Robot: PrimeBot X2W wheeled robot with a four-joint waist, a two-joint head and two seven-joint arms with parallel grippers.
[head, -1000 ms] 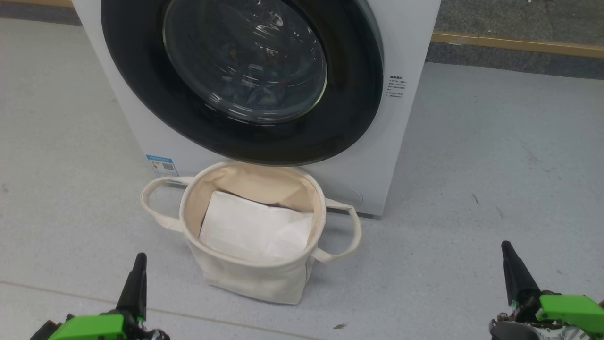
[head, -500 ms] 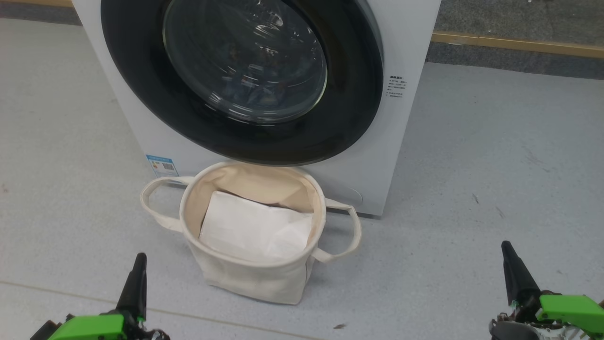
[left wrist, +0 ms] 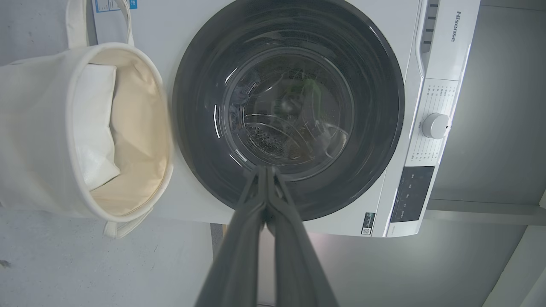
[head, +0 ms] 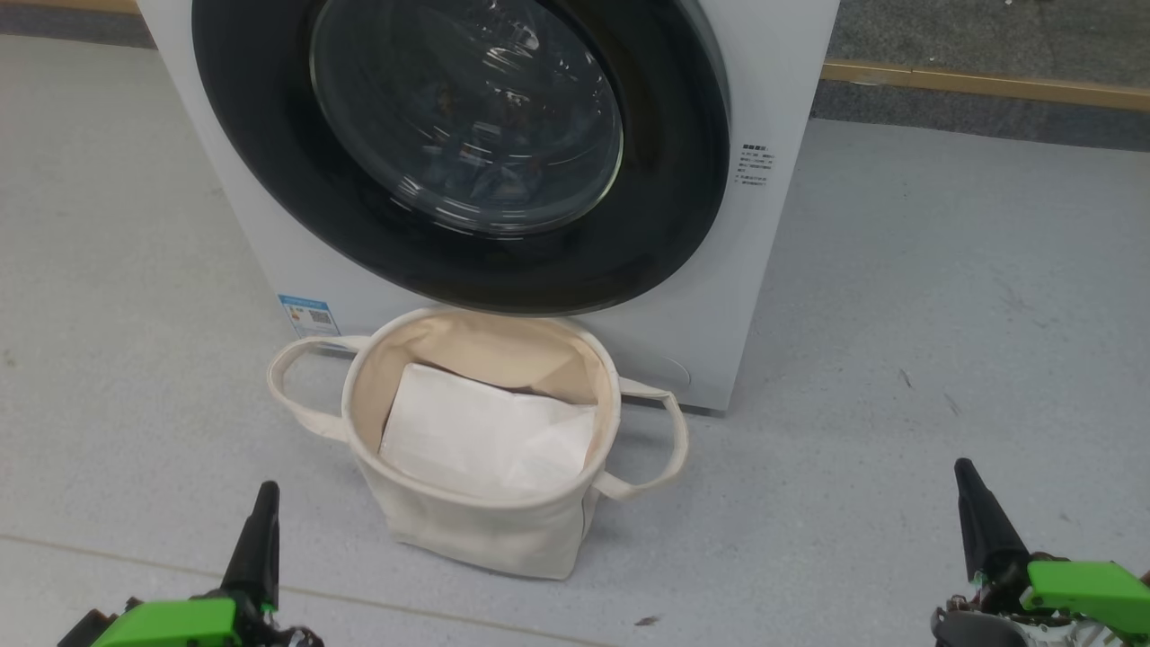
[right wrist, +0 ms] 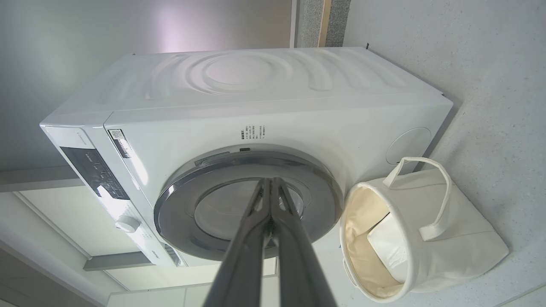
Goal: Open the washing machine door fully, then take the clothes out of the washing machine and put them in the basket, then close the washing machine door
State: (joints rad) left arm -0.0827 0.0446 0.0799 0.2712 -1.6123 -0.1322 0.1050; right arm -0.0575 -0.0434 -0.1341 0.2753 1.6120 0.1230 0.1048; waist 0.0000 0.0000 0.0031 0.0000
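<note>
I find both pincers raised well above the floor. Left pincer: fingers pressed together, holding nothing. Right pincer: likewise together, empty. The basket stands between them and slightly ahead, touching neither, with a white sheet lying inside. Beyond the basket, ahead of both fingertips, the washing machine door sits shut against the washing machine; contents behind the glass too dim to identify

Grey speckled floor — washing machine stands on it, basket just in front — dark speck nearby.
</note>
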